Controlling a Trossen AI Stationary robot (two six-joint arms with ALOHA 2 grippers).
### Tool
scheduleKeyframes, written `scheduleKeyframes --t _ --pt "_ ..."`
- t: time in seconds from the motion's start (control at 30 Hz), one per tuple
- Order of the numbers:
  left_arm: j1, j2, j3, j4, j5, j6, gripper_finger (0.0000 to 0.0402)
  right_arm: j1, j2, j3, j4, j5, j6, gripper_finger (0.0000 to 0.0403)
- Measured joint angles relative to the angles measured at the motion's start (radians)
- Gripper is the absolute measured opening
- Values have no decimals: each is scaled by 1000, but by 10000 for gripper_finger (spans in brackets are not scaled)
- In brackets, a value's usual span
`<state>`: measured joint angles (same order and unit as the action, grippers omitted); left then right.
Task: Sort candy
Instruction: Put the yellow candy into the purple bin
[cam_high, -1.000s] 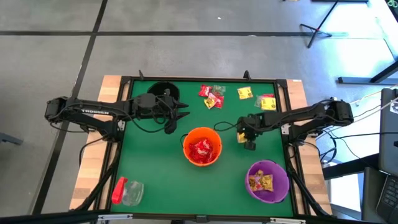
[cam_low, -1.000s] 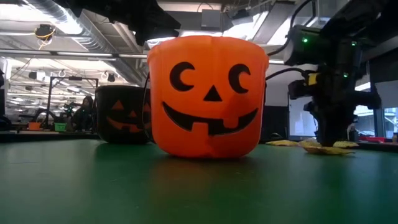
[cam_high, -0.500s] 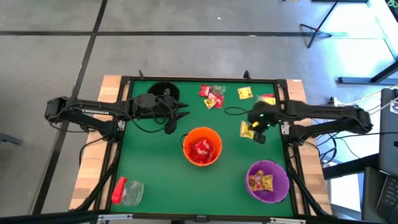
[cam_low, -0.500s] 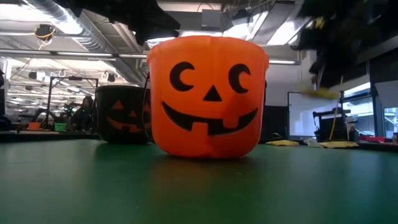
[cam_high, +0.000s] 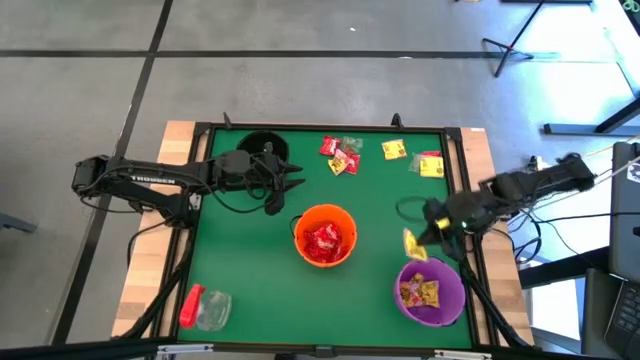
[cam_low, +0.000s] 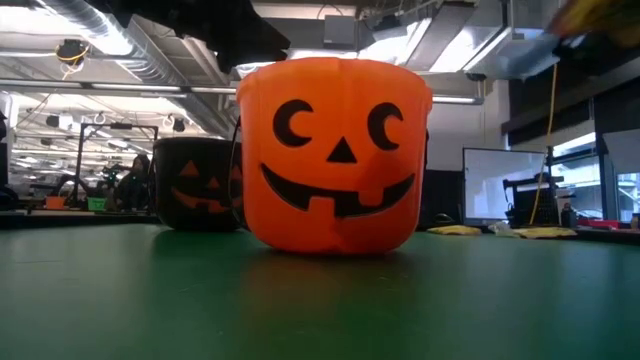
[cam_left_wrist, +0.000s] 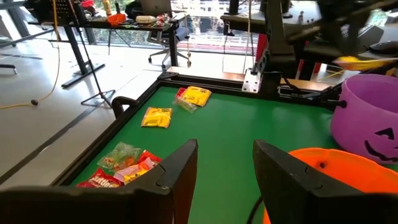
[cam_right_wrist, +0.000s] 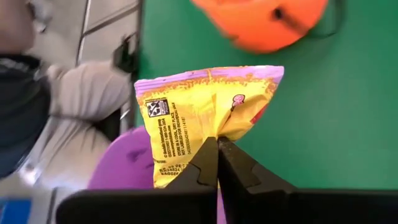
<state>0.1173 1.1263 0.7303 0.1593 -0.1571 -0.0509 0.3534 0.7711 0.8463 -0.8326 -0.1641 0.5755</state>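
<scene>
Since a second ago the right arm has swung from the middle-right of the worktop (cam_high: 230, 260) toward the near right, lifting a yellow candy packet (cam_high: 412, 243) off the green surface; the left arm has not shifted. The right gripper (cam_high: 430, 232) now hangs just beyond the far rim of the purple bucket (cam_high: 432, 291), its jaws pressed together on the packet's lower edge, as the right wrist view shows (cam_right_wrist: 208, 127). In that view the packet stands upright above the dark fingertips, with the purple bucket (cam_right_wrist: 127, 165) behind it and the orange bucket (cam_right_wrist: 264, 22) farther off.

Nearest of all, at the near left corner, a clear jar with a red cap (cam_high: 204, 307) lies on its side. The purple bucket at the near right already holds several yellow packets. In the middle stands the orange pumpkin bucket (cam_high: 324, 236) with red candy inside; the low view shows its jack-o'-lantern face (cam_low: 335, 150).

Beyond it, the left gripper (cam_high: 292, 181) hovers over the worktop between the orange bucket and the black bucket (cam_high: 262, 146), jaws apart and empty.

Along the far edge lies the loose candy: a cluster of red and greenish packets (cam_high: 338, 155), one yellow packet (cam_high: 393, 150), and a yellow-and-red pair (cam_high: 429, 164) at the far right.
</scene>
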Motion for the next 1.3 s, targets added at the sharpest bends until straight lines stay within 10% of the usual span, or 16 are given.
scheduleKeyframes --t 0.53,0.87,1.17,1.3 --pt "0 0 0 -2 -10 -26 149 540 151 -1 -27 331 556 37" --pt "0 0 0 -2 -10 -26 149 569 199 21 -47 343 579 162" --pt "0 0 0 -2 -10 -26 149 545 153 199 -392 888 478 179" --pt "0 0 0 -1 -10 -26 149 388 118 193 -480 905 407 179"
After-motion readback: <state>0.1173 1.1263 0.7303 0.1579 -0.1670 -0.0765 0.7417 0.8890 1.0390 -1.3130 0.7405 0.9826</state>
